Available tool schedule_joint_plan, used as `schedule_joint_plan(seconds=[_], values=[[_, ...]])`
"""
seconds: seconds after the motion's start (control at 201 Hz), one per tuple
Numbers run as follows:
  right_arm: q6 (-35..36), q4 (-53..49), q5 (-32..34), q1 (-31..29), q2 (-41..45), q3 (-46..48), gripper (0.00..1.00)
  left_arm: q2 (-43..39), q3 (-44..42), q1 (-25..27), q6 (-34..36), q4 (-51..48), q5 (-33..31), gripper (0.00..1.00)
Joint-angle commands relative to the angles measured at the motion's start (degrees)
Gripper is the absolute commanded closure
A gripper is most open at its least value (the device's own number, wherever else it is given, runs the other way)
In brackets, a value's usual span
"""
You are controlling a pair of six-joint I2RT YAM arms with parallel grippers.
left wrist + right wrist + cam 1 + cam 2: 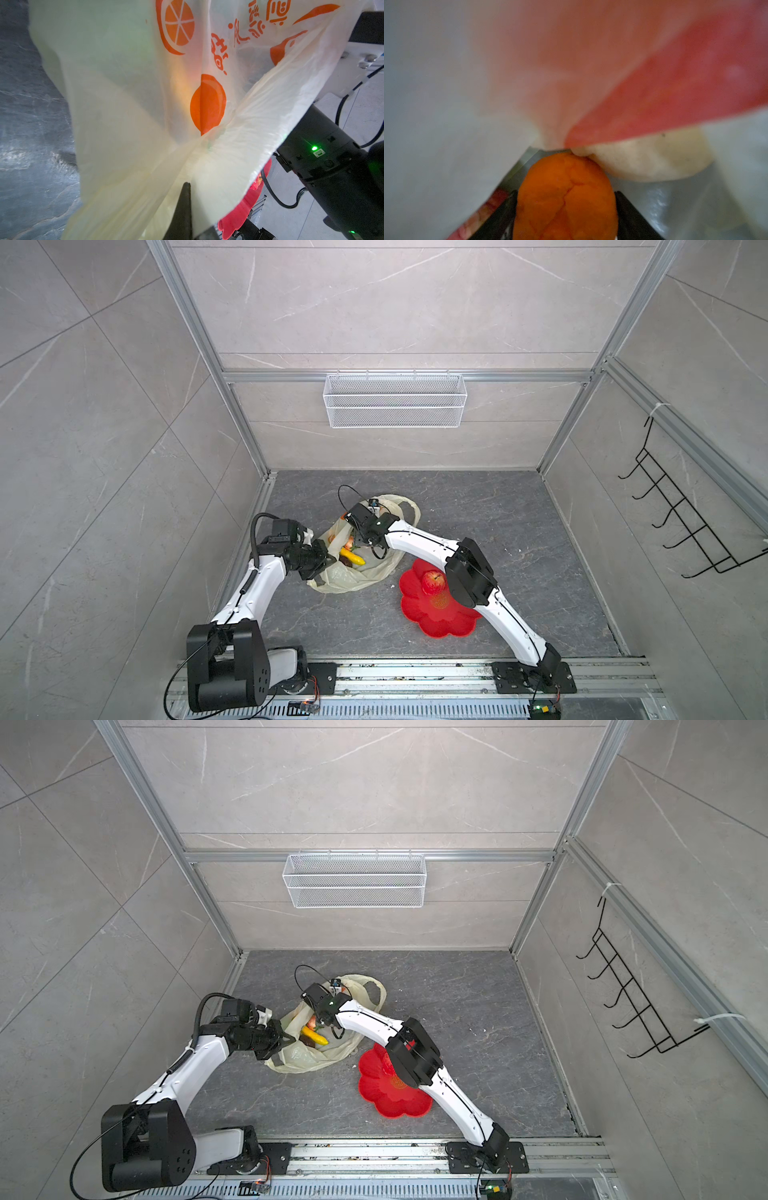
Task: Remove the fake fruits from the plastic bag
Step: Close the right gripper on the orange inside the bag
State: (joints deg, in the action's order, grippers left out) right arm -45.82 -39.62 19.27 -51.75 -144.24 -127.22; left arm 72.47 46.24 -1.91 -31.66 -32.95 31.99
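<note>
The left claw is pinched shut on the plastic bag's rim, holding its mouth open. Inside the bag, the right claw grips an orange on both sides. The next move is probably to lift it clear without snagging the film.

Both top views look steeply down from high at the front, sharing the whole dark grey stone tabletop. Left wrist camera: close against translucent pale-yellow plastic bag. Right wrist camera: inside it, very near glossy orange fruit.
</note>
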Motion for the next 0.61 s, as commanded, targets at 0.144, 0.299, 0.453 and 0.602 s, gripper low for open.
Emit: schedule_joint_plan(seconds=[0.144, 0.299, 0.453, 0.602], values=[[2.76, 1.07, 2.01, -1.38, 7.12, 6.04, 0.32, -0.46, 0.70, -0.20, 1.25, -0.23, 1.67, 1.00], [3.02, 5.48, 0.92, -1.93, 12.48, 13.93, 0.32, -0.41, 0.70, -0.34, 1.25, -0.19, 1.68, 1.00], [3.33, 8.33, 0.35, -2.16, 17.22, 20.44, 0.32, -0.37, 0.70, -0.35, 1.30, -0.22, 1.67, 1.00], [3.59, 10.23, -1.57, -2.28, 20.32, 24.76, 0.33, -0.23, 0.70, -0.39, 1.27, -0.21, 1.69, 1.00]])
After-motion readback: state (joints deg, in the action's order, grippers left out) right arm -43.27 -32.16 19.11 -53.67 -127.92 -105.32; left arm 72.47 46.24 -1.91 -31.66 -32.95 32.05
